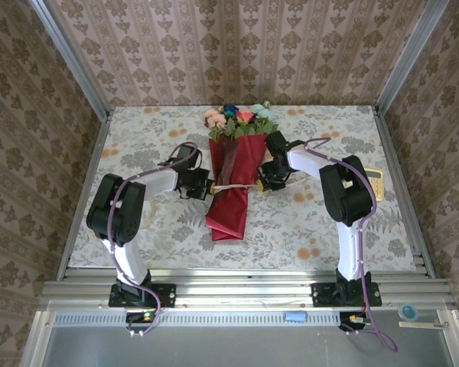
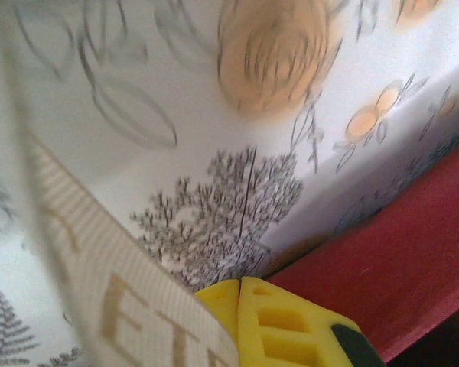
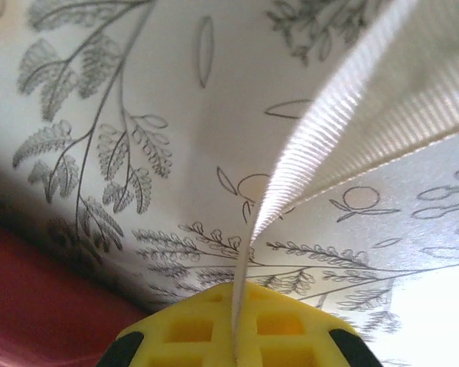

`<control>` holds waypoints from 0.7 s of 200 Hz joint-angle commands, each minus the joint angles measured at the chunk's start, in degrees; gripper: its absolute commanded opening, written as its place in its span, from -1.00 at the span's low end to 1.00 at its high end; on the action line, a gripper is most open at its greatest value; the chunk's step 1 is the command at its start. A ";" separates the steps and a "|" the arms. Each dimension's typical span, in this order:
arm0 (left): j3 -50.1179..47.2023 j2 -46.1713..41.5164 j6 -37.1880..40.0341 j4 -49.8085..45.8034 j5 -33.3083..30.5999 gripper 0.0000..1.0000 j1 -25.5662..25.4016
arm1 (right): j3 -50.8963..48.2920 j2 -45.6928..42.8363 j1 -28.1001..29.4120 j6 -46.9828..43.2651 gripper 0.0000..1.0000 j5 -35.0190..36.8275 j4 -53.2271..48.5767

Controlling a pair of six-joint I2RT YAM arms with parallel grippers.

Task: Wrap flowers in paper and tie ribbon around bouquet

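**Wrapped; knot still to tie**

Top: the bouquet (image 1: pixel 231 180) lies wrapped mid-tabletop (image 1: pixel 314 222), ribbon (image 1: pixel 231 186) across its waist, no bow visible. Left wrist: my left jaws are closed, pinching ribbon beside the paper (image 2: pixel 398 252). Right wrist: my right jaws are clamped on ribbon too.

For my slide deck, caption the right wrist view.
Right gripper shut on the cream ribbon over floral tablecloth, dark red paper lower left.

ribbon (image 3: pixel 352 115) — ribbed, sheeny weave | paper (image 2: pixel 398 252) — matt | fingers (image 3: pixel 191 329): matt plastic
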 commanded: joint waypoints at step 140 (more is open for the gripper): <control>1.94 0.99 4.28 5.31 2.65 -1.00 12.59 | 3.60 -6.18 -1.19 -64.99 -1.00 20.25 -22.70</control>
